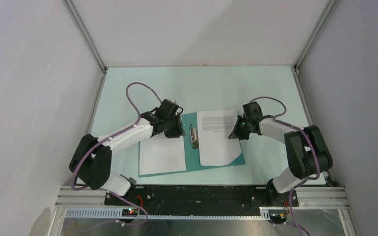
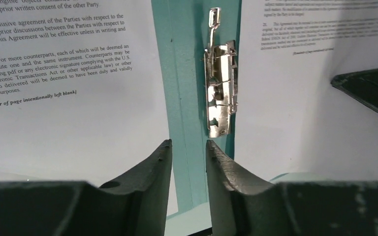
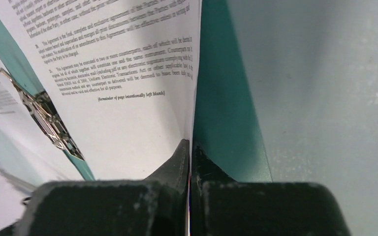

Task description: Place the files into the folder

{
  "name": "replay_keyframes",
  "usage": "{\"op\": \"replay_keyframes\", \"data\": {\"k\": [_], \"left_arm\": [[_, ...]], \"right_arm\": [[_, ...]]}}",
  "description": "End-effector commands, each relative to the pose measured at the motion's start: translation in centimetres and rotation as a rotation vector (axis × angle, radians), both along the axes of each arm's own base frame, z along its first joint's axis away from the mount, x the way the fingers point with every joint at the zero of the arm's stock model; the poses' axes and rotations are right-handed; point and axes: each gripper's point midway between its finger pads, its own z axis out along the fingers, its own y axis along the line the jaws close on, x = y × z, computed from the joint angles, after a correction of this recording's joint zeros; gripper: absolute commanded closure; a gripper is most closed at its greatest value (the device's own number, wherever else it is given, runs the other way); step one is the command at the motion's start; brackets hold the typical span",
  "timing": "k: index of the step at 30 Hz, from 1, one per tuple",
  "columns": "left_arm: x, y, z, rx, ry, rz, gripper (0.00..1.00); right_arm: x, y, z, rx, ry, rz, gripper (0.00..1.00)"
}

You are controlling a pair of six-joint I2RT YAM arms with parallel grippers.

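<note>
The teal folder [image 1: 191,162] lies open on the table with a metal clip [image 1: 195,136] along its spine. One file [image 1: 161,155] rests flat on the left half. The other file [image 1: 217,142] lies on the right half, its right edge lifted. My left gripper [image 2: 188,143] hovers over the bare spine strip [image 2: 187,73] just short of the clip [image 2: 220,88]. It is open, with nothing between its fingers. My right gripper [image 3: 190,143] is shut on the right edge of the right file [image 3: 128,118], with the folder's right flap [image 3: 226,123] beside it.
The pale green table [image 3: 325,98] is walled by white panels on the left, back and right. A black rail with both arm bases [image 1: 202,196] runs along the near edge. Purple cables loop over both arms.
</note>
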Motion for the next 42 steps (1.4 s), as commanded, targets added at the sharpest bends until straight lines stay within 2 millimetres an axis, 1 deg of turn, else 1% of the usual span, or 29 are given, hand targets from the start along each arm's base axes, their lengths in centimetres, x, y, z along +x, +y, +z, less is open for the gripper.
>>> {"op": "replay_keyframes", "data": {"k": [1,4,7,9,10,12,14,15,16,17,18,19,20,21,22,24,25,26,27,28,29,30,31,35,37,38,39,41,42], "left_arm": [[1.4,0.0,0.0,0.03,-0.027,-0.01,0.68],[1.5,-0.1,-0.4,0.038,-0.018,-0.013,0.75],[1.4,0.0,-1.2,0.051,-0.002,-0.017,0.82],[1.2,-0.3,-1.4,0.047,0.009,-0.029,0.85],[1.3,-0.5,-1.4,0.043,0.01,-0.033,0.85],[1.2,-1.3,-0.6,0.014,0.005,-0.063,0.8],[1.1,-2.6,0.7,-0.029,-0.01,-0.108,0.6],[1.1,-3.3,1.5,-0.062,-0.014,-0.125,0.54],[1.1,-3.6,2.1,-0.081,-0.022,-0.133,0.42],[1.2,-4.2,2.9,-0.115,-0.026,-0.143,0.37],[1.3,-4.5,3.6,-0.145,-0.03,-0.143,0.29],[1.4,-5.1,4.3,-0.199,-0.028,-0.159,0.26],[1.9,-5.7,5.3,-0.252,-0.052,-0.16,0.21],[1.6,-6.1,6.0,-0.313,-0.042,-0.185,0.19],[1.7,-7.0,7.2,-0.387,-0.053,-0.211,0.14],[1.9,-7.6,8.4,-0.458,-0.071,-0.24,0.07],[1.8,-7.7,8.6,-0.478,-0.07,-0.247,0.06],[2.1,-8.0,9.5,-0.533,-0.08,-0.253,0.03],[1.9,-7.9,9.2,-0.561,-0.064,-0.247,0.02],[2.5,-8.3,10.8,-0.65,-0.082,-0.241,0.01],[2.2,-8.1,10.1,-0.683,-0.054,-0.231,0.01],[2.5,-8.2,11.4,-0.758,-0.065,-0.233,0.0],[2.4,-8.1,11.2,-0.778,-0.056,-0.23,0.0],[2.4,-8.0,13.3,-0.847,-0.092,-0.247,0.0],[2.4,-7.8,14.4,-0.879,-0.109,-0.251,0.0],[2.5,-7.7,15.1,-0.911,-0.117,-0.248,0.0],[2.4,-7.7,16.5,-0.956,-0.138,-0.256,0.0],[2.3,-7.6,18.2,-1.018,-0.153,-0.26,0.0],[2.2,-7.5,18.6,-1.033,-0.156,-0.262,0.0]], "right_arm": [[1.5,-1.0,2.0,-0.176,-0.144,0.087,1.0],[1.3,0.2,2.4,-0.178,-0.178,0.133,1.0],[1.1,0.4,2.6,-0.211,-0.195,0.143,1.0],[1.1,0.5,3.1,-0.209,-0.21,0.138,1.0],[1.3,0.5,3.8,-0.192,-0.224,0.124,1.0],[1.4,0.6,5.5,-0.117,-0.232,0.099,1.0],[1.7,1.0,8.2,-0.026,-0.281,0.095,1.0],[1.8,1.1,10.0,0.01,-0.32,0.096,1.0],[1.9,1.3,11.1,0.029,-0.341,0.101,1.0],[1.8,1.5,12.6,0.068,-0.365,0.113,1.0],[1.8,1.6,13.4,0.095,-0.375,0.114,1.0],[1.5,1.7,14.6,0.148,-0.384,0.126,1.0],[1.6,1.9,15.3,0.186,-0.388,0.12,1.0],[1.3,1.9,16.3,0.239,-0.393,0.13,1.0],[1.5,1.8,17.1,0.272,-0.4,0.112,1.0],[0.9,2.3,19.3,0.368,-0.413,0.128,1.0],[0.9,2.5,20.0,0.402,-0.405,0.113,1.0],[0.8,2.6,21.2,0.44,-0.423,0.122,1.0],[0.8,2.7,22.1,0.472,-0.419,0.106,1.0],[0.8,2.7,23.4,0.502,-0.447,0.116,1.0],[0.9,2.9,24.5,0.533,-0.458,0.11,1.0],[0.7,3.1,25.7,0.563,-0.475,0.127,1.0],[0.7,3.4,26.8,0.598,-0.485,0.128,1.0],[0.7,4.4,30.9,0.72,-0.525,0.175,1.0],[0.6,4.8,32.2,0.758,-0.533,0.192,1.0],[0.6,5.0,32.4,0.766,-0.53,0.195,1.0],[0.6,5.2,33.0,0.781,-0.537,0.2,1.0],[0.8,5.7,33.7,0.806,-0.54,0.21,1.0],[0.8,5.8,33.9,0.821,-0.532,0.207,1.0]]}}
